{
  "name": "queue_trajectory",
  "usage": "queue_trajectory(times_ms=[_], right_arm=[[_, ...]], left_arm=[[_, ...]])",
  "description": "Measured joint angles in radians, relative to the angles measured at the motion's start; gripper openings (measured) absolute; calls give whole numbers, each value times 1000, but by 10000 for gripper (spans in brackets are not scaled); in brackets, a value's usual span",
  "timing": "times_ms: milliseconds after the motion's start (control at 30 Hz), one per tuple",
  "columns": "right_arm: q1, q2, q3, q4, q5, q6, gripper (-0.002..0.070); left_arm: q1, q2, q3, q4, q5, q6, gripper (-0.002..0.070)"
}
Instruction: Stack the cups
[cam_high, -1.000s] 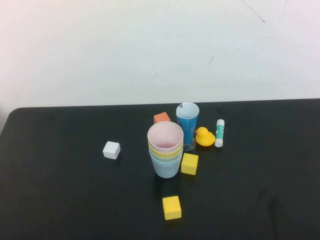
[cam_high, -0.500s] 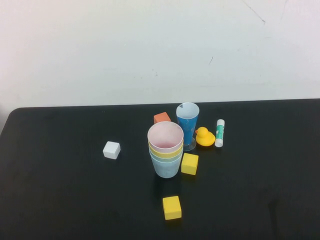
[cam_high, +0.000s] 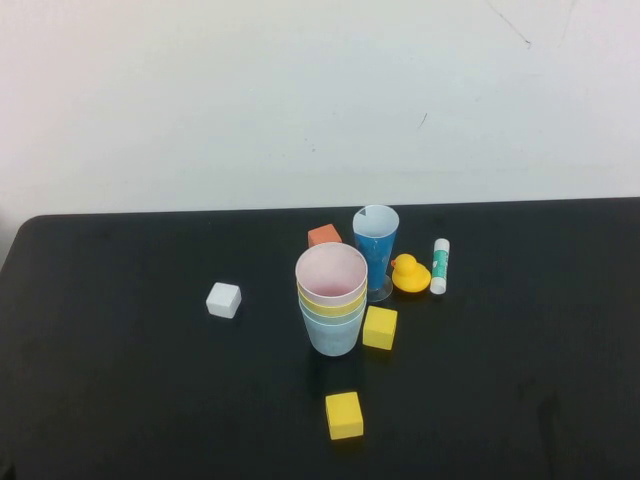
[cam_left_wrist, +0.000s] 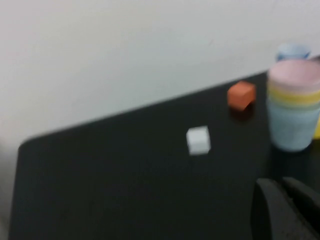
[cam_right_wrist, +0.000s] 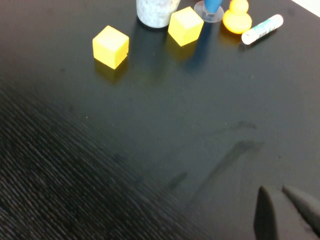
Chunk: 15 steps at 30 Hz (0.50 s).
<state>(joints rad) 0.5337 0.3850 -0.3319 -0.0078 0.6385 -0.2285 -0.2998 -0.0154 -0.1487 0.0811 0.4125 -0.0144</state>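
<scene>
The four cups stand nested in one upright stack (cam_high: 331, 305) in the middle of the black table (cam_high: 120, 380). The pink cup (cam_high: 331, 272) is on top, then yellow, green and the light blue cup (cam_high: 332, 335) at the bottom. The stack also shows in the left wrist view (cam_left_wrist: 294, 110), and its base shows in the right wrist view (cam_right_wrist: 156, 10). Neither arm shows in the high view. My left gripper (cam_left_wrist: 282, 187) is shut and empty, well short of the stack. My right gripper (cam_right_wrist: 272, 190) is shut and empty over bare table, far from the stack.
A tall blue glass (cam_high: 376, 250), a yellow duck (cam_high: 409, 274) and a glue stick (cam_high: 439, 265) stand behind and right of the stack. An orange cube (cam_high: 323, 236) is behind it and a white cube (cam_high: 223, 300) to its left. Two yellow cubes (cam_high: 379, 327) (cam_high: 343, 414) lie right of and in front of it.
</scene>
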Motion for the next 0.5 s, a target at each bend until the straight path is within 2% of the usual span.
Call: queue_trajectory(times_ms=[133,300,500], right_arm=[[0,0,0,0,0,0,0],[0,0,0,0,0,0,0],[0,0,0,0,0,1,0]], left_arm=[[80,0,91,0,-2,-24,1],[152,0,154,-32,-42,-152,1],[193,0,157,-63,-71,-122,1]])
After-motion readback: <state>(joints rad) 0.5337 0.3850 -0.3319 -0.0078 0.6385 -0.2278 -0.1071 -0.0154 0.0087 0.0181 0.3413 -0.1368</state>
